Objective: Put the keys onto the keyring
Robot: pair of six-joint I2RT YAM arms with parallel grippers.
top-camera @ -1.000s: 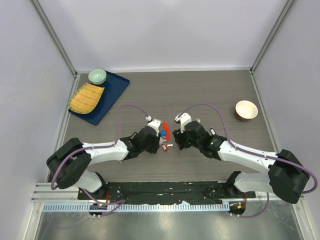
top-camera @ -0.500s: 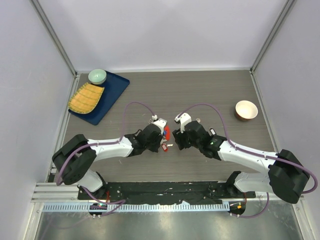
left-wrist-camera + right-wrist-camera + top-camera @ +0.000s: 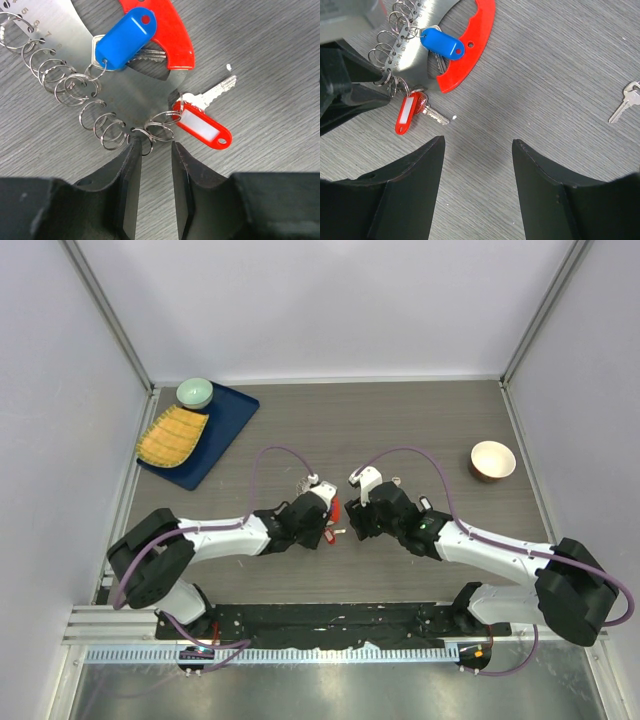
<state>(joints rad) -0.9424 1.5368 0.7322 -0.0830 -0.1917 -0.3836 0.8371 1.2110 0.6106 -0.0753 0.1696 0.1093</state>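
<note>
The keyring (image 3: 80, 30) lies flat on the table: a curved metal plate carrying several split rings (image 3: 107, 131), with a red curved handle (image 3: 172, 35). A blue tag (image 3: 125, 37) hangs from one ring over a key (image 3: 146, 56). Another key (image 3: 212, 94), with a red tag (image 3: 202, 127), sits on a ring at the plate's near end. A plain silver key (image 3: 624, 103) lies loose, far to the right. My left gripper (image 3: 153, 149) is open by a narrow gap, its tips at the nearest ring, gripping nothing. My right gripper (image 3: 478, 141) stands wide open over bare table, right of the keyring (image 3: 334, 508).
A blue tray (image 3: 225, 425) at the back left holds a yellow ribbed piece (image 3: 172, 435) and a green bowl (image 3: 194, 392). A tan bowl (image 3: 492, 460) stands at the right. Both arms (image 3: 230, 535) (image 3: 480, 540) reach inward from the near edge.
My left gripper has moved only slightly and is at the keyring's near end. The right arm, the keyring and the keys have not moved.
</note>
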